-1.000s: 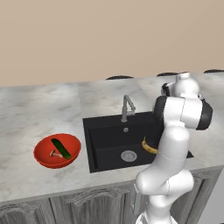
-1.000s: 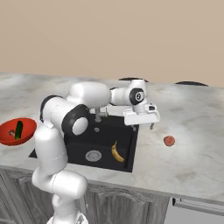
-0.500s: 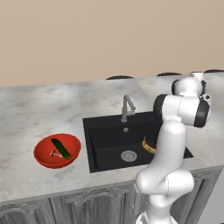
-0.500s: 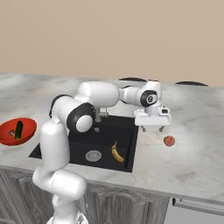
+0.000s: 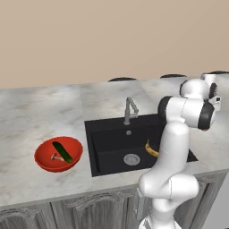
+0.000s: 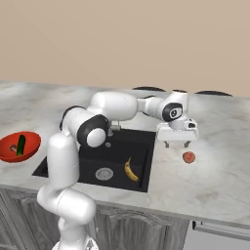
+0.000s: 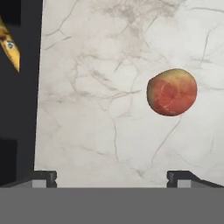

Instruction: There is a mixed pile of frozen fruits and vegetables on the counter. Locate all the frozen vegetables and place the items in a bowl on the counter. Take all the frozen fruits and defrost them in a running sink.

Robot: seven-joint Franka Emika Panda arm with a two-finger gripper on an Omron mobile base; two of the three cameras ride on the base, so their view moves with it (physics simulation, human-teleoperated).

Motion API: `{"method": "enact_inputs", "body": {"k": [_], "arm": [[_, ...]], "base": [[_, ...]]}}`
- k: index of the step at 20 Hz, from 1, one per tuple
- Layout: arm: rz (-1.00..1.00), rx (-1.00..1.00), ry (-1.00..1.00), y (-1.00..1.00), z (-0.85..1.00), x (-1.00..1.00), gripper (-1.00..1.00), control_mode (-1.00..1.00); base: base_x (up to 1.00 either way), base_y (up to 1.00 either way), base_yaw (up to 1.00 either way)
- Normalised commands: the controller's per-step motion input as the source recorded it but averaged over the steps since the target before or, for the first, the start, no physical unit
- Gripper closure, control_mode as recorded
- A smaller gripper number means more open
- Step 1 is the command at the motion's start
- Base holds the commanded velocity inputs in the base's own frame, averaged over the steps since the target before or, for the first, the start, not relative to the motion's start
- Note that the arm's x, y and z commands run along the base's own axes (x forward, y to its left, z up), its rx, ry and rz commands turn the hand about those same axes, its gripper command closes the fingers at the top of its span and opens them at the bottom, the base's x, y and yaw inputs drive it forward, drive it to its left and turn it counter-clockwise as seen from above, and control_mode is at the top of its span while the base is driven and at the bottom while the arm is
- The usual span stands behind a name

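Observation:
My gripper (image 6: pixel 176 144) hangs open above the counter (image 6: pixel 219 166) just right of the sink (image 6: pixel 88 163), with nothing between its fingers. The small red round fruit (image 6: pixel 189 157) lies on the stone a little right of and below it; in the hand view the fruit (image 7: pixel 171 92) sits right of centre, ahead of the fingertips (image 7: pixel 43 177). The yellow banana (image 6: pixel 130 170) lies in the black sink, and its tip (image 7: pixel 9 46) shows at the hand view's left edge. The red bowl (image 5: pixel 58 154) on the left counter holds the dark green cucumber (image 5: pixel 62 151) and the pale mushroom (image 5: pixel 55 157).
A grey bent faucet (image 5: pixel 130 110) stands behind the sink basin. Dark round stool seats stand behind the counter's back edge. Grey cabinet doors (image 5: pixel 89 210) run below the worktop.
The arm has swung further right, from over the sink's edge to above the counter beside the red fruit. The jaws stayed open. The banana and bowl have not moved.

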Motion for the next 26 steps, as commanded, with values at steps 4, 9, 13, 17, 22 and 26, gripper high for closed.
{"method": "enact_inputs", "body": {"k": [4,9,13,17,22,26], "arm": [[0.00,0.04,-0.17,-0.29,-0.06,0.08,-1.00,-1.00],[0.00,0.07,-0.11,-0.14,-0.04,0.18,-1.00,-1.00],[0.02,0.07,-0.05,-0.06,-0.13,0.21,-1.00,-1.00],[0.00,0.00,0.05,-0.15,-0.09,0.17,-1.00,-1.00],[0.00,0.00,0.07,-0.24,-0.07,0.11,-1.00,-1.00],[0.00,0.03,0.00,-0.09,-0.26,0.03,-1.00,-1.00]], "base": [[0.00,0.00,0.00],[0.00,0.00,0.00],[0.00,0.00,0.00],[0.00,0.00,0.00],[0.00,0.00,0.00],[0.00,0.00,0.00]]}}
